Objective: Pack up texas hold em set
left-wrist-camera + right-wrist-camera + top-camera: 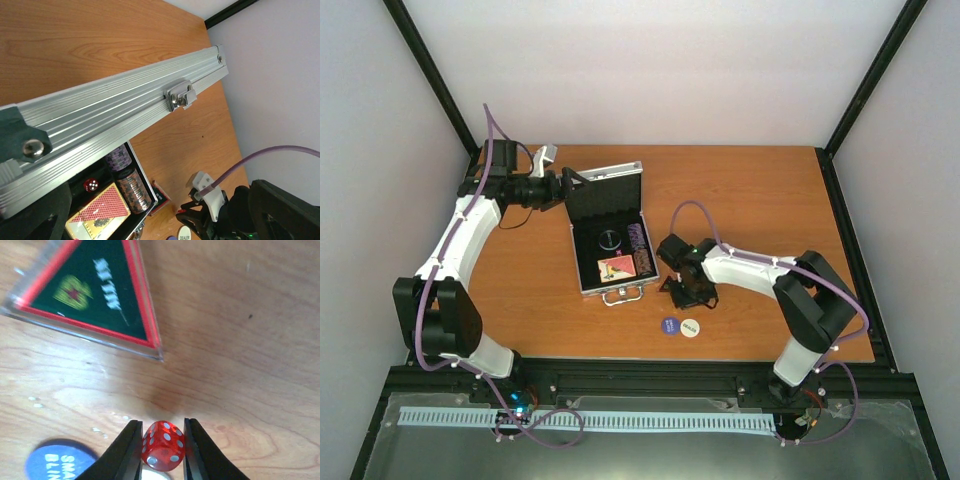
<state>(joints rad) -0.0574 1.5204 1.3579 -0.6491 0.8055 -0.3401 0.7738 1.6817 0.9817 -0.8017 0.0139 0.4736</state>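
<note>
the right gripper (162, 452) pinches a translucent red die (163, 441), white-pipped and round-cornered, between two smooth black fingers over the wood-grain table (240, 340); whether the die touches the wood cannot be told. a sliver of a white disc (154, 475) shows beneath it, and a round blue disc (60, 462) with white lettering lies beside the left finger. beyond the die, apart from it, a flat triangle (95, 295) lies on the table: dark green face, red border, clear plastic edge, its print blurred.

from above, the two discs lie side by side near the front edge, right of the open case (588, 270). the case is ribbed silver aluminium with a black lining, and sits mid-table. inside are a pink-orange card box (97, 210) with a lattice pattern, ridged dark chips (132, 185) stacked on edge, and a second die (90, 185).

the left gripper (563, 190) is open near the raised lid (125, 107), whose grooved rim carries a shiny metal latch (181, 96).
</note>
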